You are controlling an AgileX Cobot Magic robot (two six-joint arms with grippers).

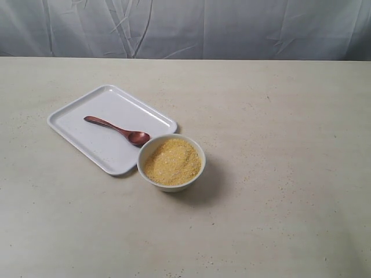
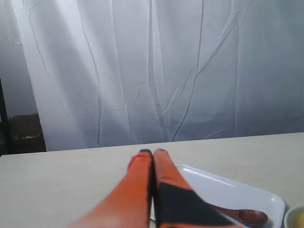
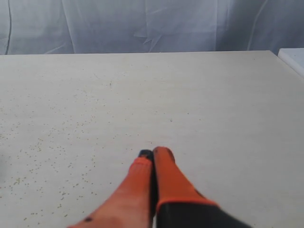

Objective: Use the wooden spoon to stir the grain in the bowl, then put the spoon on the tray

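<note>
The dark reddish-brown wooden spoon lies flat on the white tray, its oval bowl pointing at the white bowl. Yellow grain fills that bowl, which touches the tray's near right edge. Neither arm shows in the exterior view. In the left wrist view my left gripper is shut and empty, held above the table, with the tray and spoon beyond it and the bowl's rim at the frame edge. My right gripper is shut and empty over bare table.
The pale speckled table stretches around the tray and bowl. A creased white curtain hangs behind the far edge. In the right wrist view a white object sits past the table's corner.
</note>
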